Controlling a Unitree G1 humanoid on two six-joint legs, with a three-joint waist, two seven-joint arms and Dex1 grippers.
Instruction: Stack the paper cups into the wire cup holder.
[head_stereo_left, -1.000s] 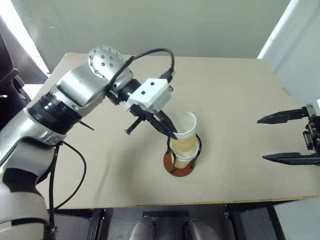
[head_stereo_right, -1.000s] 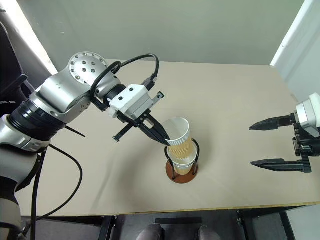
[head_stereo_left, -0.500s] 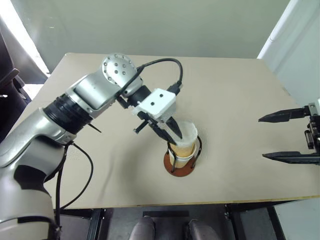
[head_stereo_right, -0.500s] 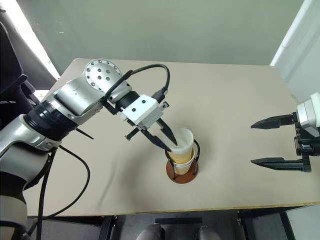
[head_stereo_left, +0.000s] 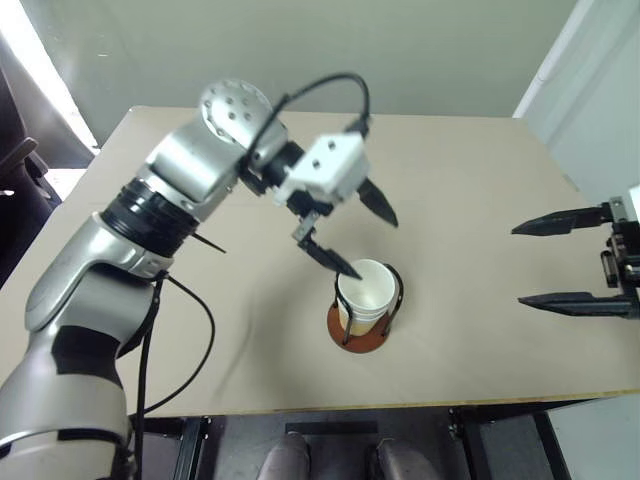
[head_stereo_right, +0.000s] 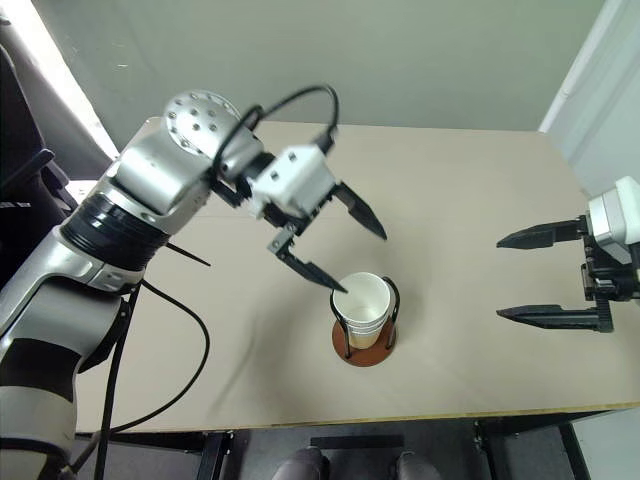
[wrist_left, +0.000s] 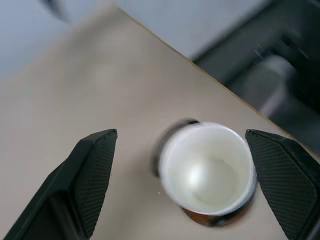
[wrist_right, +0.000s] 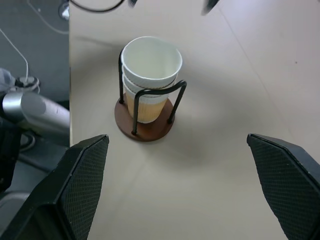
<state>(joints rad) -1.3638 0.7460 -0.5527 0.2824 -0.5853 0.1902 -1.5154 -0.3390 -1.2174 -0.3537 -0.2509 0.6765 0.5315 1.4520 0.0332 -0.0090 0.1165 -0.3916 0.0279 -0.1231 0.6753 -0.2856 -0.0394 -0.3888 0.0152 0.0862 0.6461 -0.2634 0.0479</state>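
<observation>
Cups (wrist_right: 150, 75) sit nested inside the wire cup holder (wrist_right: 144, 125), both claws, left (head_stereo_right: 340, 250) and right (head_stereo_right: 510, 277), spread empty.

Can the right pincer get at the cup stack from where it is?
Probably yes. The right pincer stands open, facing the paper cups in the wire cup holder, with bare table between.

A bare robot test room or lab: a plain beige desk (head_stereo_left: 480, 200) stands against an unadorned grey-green wall (head_stereo_left: 300, 50), with loose black cables (wrist_right: 95, 6) trailing on a grey floor (wrist_right: 30, 60) beside it, and a white panel (head_stereo_left: 590, 90) at the right.
</observation>
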